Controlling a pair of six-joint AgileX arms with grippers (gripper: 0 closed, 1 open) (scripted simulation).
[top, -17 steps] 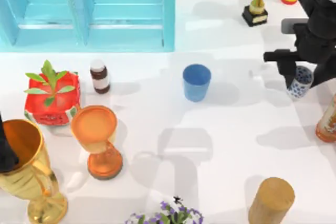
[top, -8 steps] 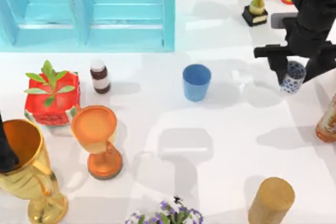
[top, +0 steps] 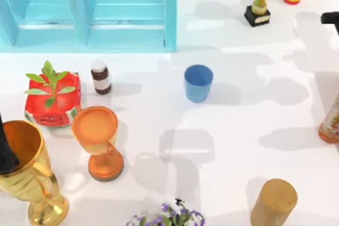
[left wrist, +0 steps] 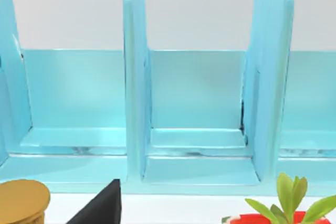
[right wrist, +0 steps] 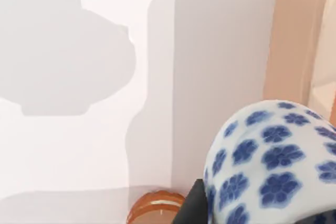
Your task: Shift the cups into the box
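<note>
Floral cup (right wrist: 273, 166): gone from its worktop (top: 249, 130) spot at right, carried off with my right pincer; still held in it. Blue cup (top: 198, 82): unmoved, mid-worktop. Box (top: 87, 9): far left, unchanged

No lettering, numbers, brand marks or signs can be read on anything here. The small brown bottle (top: 100, 77) has a band too small to tell whether it carries print. The trophy's black base (top: 257, 16) shows no legible plate. The white cup (right wrist: 273, 166) in the right wrist view bears only a blue flower pattern, no characters. The turquoise box (top: 170, 14) walls are plain, and so is the blue cup (top: 198, 83). The orange bottle (top: 330, 121) at the bench's right edge shows a pale patch, unreadable.
</note>
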